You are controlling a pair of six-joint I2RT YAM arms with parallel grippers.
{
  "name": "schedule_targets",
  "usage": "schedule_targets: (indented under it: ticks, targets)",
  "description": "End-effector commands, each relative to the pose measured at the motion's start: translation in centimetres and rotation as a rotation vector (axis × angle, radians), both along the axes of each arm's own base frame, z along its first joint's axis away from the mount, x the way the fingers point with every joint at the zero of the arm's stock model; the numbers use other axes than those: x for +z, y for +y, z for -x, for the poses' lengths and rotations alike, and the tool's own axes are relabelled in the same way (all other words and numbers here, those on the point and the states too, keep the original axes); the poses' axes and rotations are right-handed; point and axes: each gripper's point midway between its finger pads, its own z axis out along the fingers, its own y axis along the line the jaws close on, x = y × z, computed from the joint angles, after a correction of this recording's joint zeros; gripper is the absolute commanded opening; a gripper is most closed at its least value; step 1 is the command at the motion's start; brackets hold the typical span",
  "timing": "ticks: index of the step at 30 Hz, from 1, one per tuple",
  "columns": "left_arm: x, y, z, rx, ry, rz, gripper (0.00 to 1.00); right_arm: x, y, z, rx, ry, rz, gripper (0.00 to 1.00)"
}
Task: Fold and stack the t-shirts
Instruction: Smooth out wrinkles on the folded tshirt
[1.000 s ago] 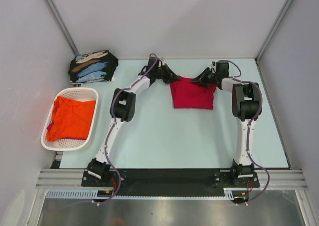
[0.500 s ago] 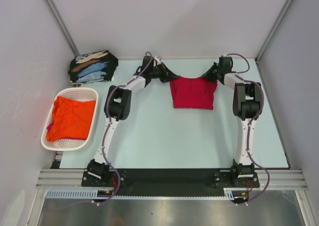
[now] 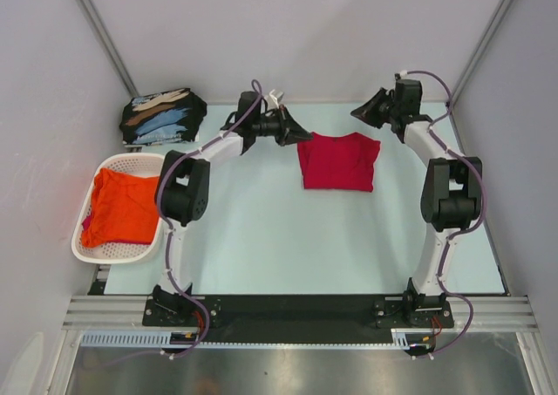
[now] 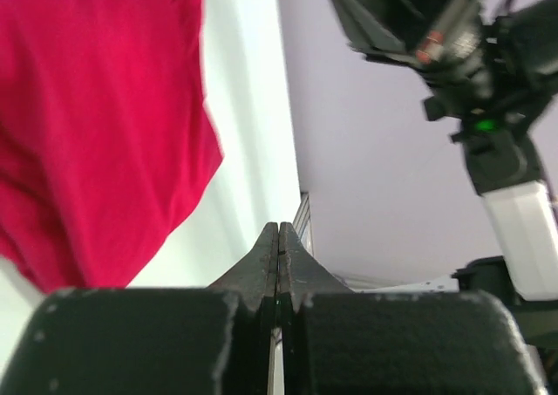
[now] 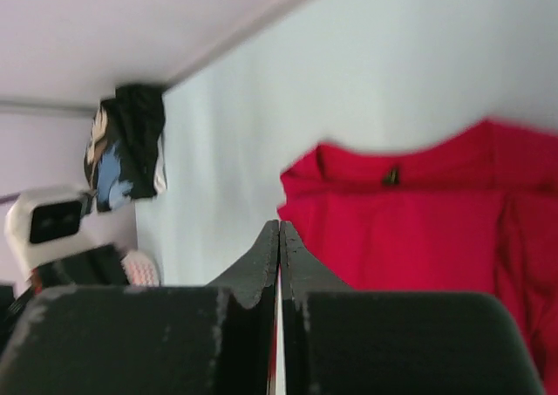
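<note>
While the crimson red cloth t-shirt (image 3: pixel 338 161) appears folded but unstacked, the left gripper (image 3: pixel 304 137) and right gripper (image 3: pixel 357 113) are closed, empty; black printed shirts (image 3: pixel 162 116) lie stacked; the orange shirt (image 3: pixel 125 207) sits unfolded in the white perforated basket (image 3: pixel 118 257).

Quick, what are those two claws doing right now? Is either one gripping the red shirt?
Left gripper: closed, holding nothing; the crimson red cloth t-shirt lies beside it.
Right gripper: closed, holding nothing.

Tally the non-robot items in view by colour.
Red t-shirt: 1
Orange t-shirt: 1, lying in the basket
Magenta cloth: 1, under the orange t-shirt
Black printed pile: 1, number of shirts in it cannot be told
White basket: 1
Total: 5, counting the pile as one
</note>
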Motion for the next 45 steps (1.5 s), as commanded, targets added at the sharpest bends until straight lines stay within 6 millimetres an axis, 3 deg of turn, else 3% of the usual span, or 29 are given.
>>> schedule_targets:
  ticks: [1, 2, 6, 7, 8, 10, 12, 13, 14, 18, 22, 29, 33, 34, 36, 37, 38, 39, 40, 41, 43, 44, 45]
  targets:
    - [-5.5, -1.1, 2.3, -0.069, 0.111, -0.06, 0.0, -4.2, 2.4, 4.5, 0.077, 0.19, -0.131, 0.0]
    - [-5.9, -1.6, 2.3, -0.074, 0.118, -0.062, 0.0, -5.9, 2.5, 5.6, 0.082, 0.231, -0.148, 0.0]
    - [-8.3, -3.2, 1.6, -0.087, 0.16, -0.085, 0.0, -8.6, 3.3, 7.5, 0.11, 0.338, -0.203, 0.0]
    - [-10.2, -3.4, 1.7, -0.089, 0.213, -0.102, 0.0, -9.0, 3.7, 7.7, 0.116, 0.359, -0.219, 0.0]
    - [-9.6, -4.3, 1.2, -0.097, 0.197, -0.091, 0.0, -9.6, 3.8, 8.0, 0.118, 0.376, -0.22, 0.0]
    - [-10.5, -5.0, 0.6, -0.092, 0.23, -0.091, 0.0, -10.8, 3.9, 8.3, 0.12, 0.408, -0.217, 0.0]
    - [-11.4, -5.8, -1.1, -0.07, 0.222, -0.099, 0.0, -11.7, 3.5, 8.2, 0.101, 0.426, -0.197, 0.0]
    - [-10.7, -5.9, -2.2, -0.051, 0.208, -0.099, 0.0, -12.2, 3.4, 8.1, 0.094, 0.432, -0.186, 0.0]
    - [-12.1, -5.8, -2.7, -0.037, 0.227, -0.11, 0.0, -12.8, 2.9, 7.8, 0.073, 0.427, -0.145, 0.0]
    - [-13.2, -4.4, -5.1, 0.043, 0.252, -0.121, 0.0, -14.0, 0.6, 6.6, -0.001, 0.428, -0.002, 0.0]
    - [-14.7, -1.2, -6.2, 0.102, 0.274, -0.179, 0.0, -15.7, -2.0, 6.6, -0.091, 0.484, 0.13, 0.0]
    - [-16.2, 3.3, -5.2, 0.13, 0.274, -0.291, 0.0, -17.1, -6.0, 6.9, -0.255, 0.538, 0.283, 0.0]
    - [-15.4, 4.5, -3.8, 0.096, 0.254, -0.345, 0.0, -15.2, -8.3, 7.2, -0.323, 0.532, 0.38, 0.0]
    - [-13.1, 4.5, -3.9, 0.094, 0.202, -0.337, 0.01, -14.5, -9.4, 7.0, -0.359, 0.516, 0.419, 0.0]
    - [-12.0, 5.4, -3.5, 0.092, 0.141, -0.375, 0.05, -11.9, -10.7, 6.8, -0.39, 0.475, 0.462, 0.0]
    - [-9.6, 5.9, -3.6, 0.086, 0.054, -0.388, 0.09, -10.8, -12.3, 6.6, -0.418, 0.454, 0.515, 0.0]
    - [-9.3, 6.9, -3.4, 0.102, 0.05, -0.441, 0.13, -9.3, -13.3, 6.0, -0.443, 0.425, 0.541, 0.0]
    - [-8.3, 8.3, -3.9, 0.122, 0.022, -0.467, 0.18, -8.6, -14.1, 6.3, -0.455, 0.429, 0.573, 0.0]
    - [-7.8, 9.4, -3.9, 0.127, -0.011, -0.503, 0.33, -7.8, -15.4, 6.4, -0.444, 0.42, 0.663, 0.0]
    - [-6.2, 11.1, -3.9, 0.174, -0.036, -0.556, 0.39, -5.2, -16.3, 5.3, -0.473, 0.376, 0.709, 0.0]
    - [-5.6, 14.2, -4.1, 0.233, -0.047, -0.62, 0.56, -3.6, -19.3, 6.5, -0.531, 0.422, 0.888, 0.0]
    - [-4.0, 15.7, -4.0, 0.278, -0.065, -0.652, 0.62, -2.4, -20.3, 6.9, -0.53, 0.422, 0.966, 0.0]
    - [-3.6, 17.3, -4.1, 0.308, -0.066, -0.675, 0.74, -1.2, -21.1, 7.2, -0.551, 0.418, 1.008, 0.02]
